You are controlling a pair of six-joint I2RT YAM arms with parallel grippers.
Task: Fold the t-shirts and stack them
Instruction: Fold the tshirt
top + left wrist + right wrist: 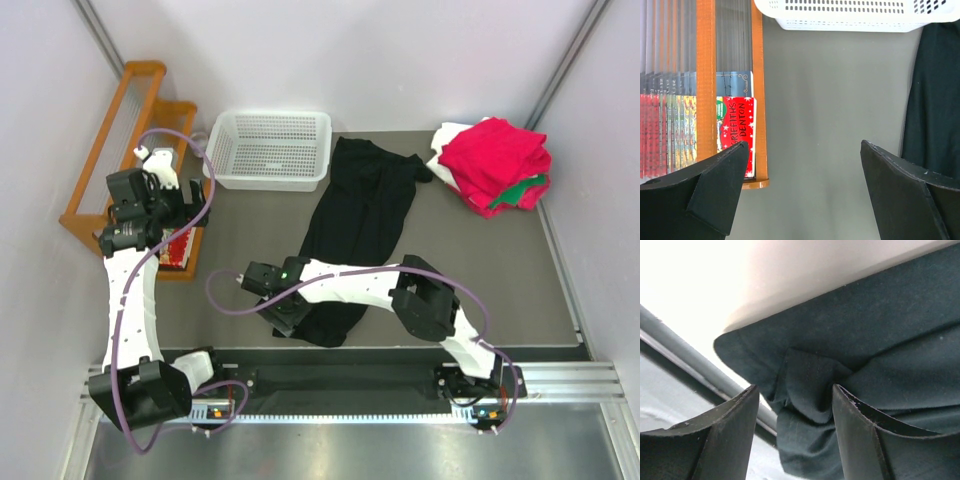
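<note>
Right gripper [796, 386] is closing on the large black cloth t-shirt [362, 210]. In the right wrist view, a bunched fold of the dark fabric sits between the two black fingers [860, 435], and creases spread away from the fingers. In the top view, the gripper is at the near-left corner of the garment, close to the front edge of the table. The black t-shirt lies on the dark grey table [500, 285] as a long, narrow, rumpled band. Its far end is just beside the right end of the white perforated plastic basket [268, 150], and its near end passes under the white forearm of the right arm. Well apart from it, at the far right corner of the table, stands the stack of folded shirts. A red t-shirt [495, 152] lies on top, a green t-shirt [528, 190] shows as a thin edge on the right side beneath the red, and a white t-shirt [450, 148] protrudes on the left side. Left gripper [804, 142] hangs with its jaws spread wide and nothing between them, above bare table surface near the left edge and well apart from the black t-shirt. Just beside it stands an orange wooden rack [120, 130] holding a row of books, among them a red book [737, 132] with dark lettering. Purple cables [125, 330] run along both arms.
</note>
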